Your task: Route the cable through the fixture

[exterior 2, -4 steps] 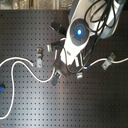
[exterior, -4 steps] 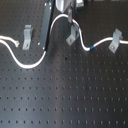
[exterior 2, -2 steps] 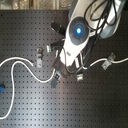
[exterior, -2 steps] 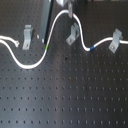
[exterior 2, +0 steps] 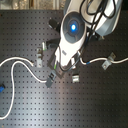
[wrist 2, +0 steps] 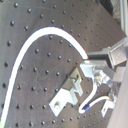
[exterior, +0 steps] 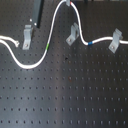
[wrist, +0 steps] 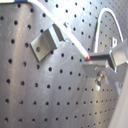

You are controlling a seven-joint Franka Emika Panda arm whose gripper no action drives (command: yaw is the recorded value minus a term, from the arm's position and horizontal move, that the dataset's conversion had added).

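Between closed fingers (wrist: pixel 92 59), cable (exterior: pixel 52 30).

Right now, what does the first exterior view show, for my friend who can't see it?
A long white cable snakes across a black board full of little holes, arching up high in the middle. Three small metal brackets stand in a row near it, and the cable has a green band and a blue band.

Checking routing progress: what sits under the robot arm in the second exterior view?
The arm covers the middle of the perforated board. The cable vanishes beneath it; whether the cable passes a bracket there cannot be seen.
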